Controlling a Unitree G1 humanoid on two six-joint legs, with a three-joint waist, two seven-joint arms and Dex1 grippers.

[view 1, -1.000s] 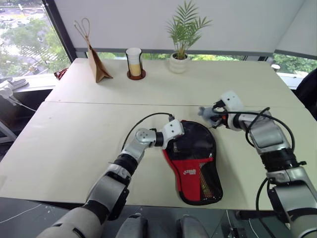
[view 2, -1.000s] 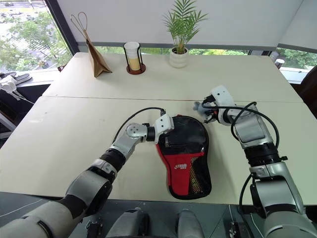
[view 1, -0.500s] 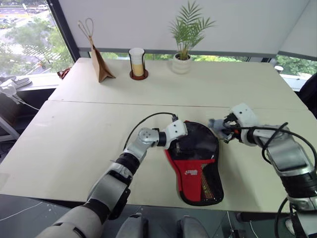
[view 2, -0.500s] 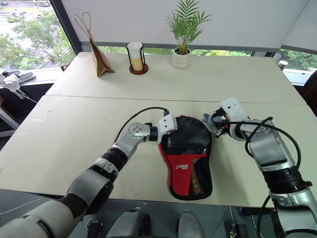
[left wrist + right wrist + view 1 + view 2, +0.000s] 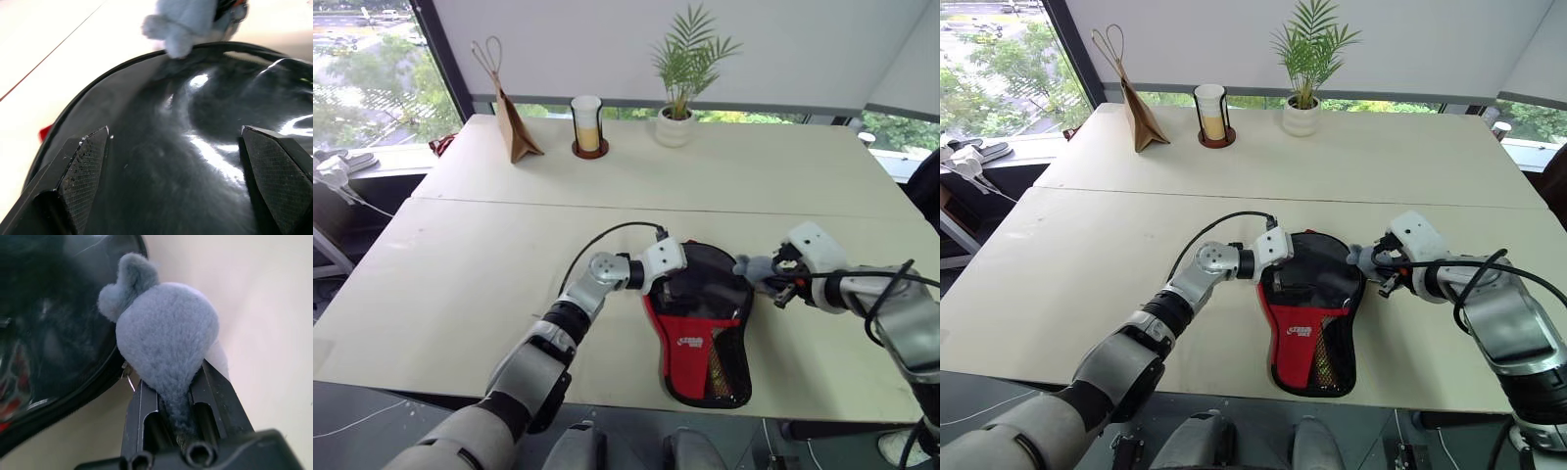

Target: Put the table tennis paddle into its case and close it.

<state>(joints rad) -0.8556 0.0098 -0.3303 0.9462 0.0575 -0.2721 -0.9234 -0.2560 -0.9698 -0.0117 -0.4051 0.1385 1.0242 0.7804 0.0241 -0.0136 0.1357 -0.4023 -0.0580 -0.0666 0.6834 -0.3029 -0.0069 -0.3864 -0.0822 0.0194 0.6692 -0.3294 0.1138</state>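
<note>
Case [image 5: 700, 318]: the black fabric pouch with its red panel and mesh pocket is lying flat on the near middle of the desk [image 5: 460, 264], round end pointing far, narrow end pointing toward the near edge.
Left gripper [image 5: 671, 277]: it is resting at the left side of the case's round end, its two black fingers [image 5: 80, 171] standing wide apart over the glossy black fabric and gripping nothing.
Right gripper [image 5: 1383, 266]: it is sitting just beside the right edge of the case's round end, its fingers [image 5: 215, 391] squeezing together on the grey-blue fluffy ball [image 5: 164, 340].
Fluffy ball: it is touching the black rim of the case.
Far side of the desk: a brown paper bag [image 5: 514, 127], a cup in a black holder [image 5: 586, 125] and a potted plant [image 5: 680, 73] are standing in a row, well apart from the case.
</note>
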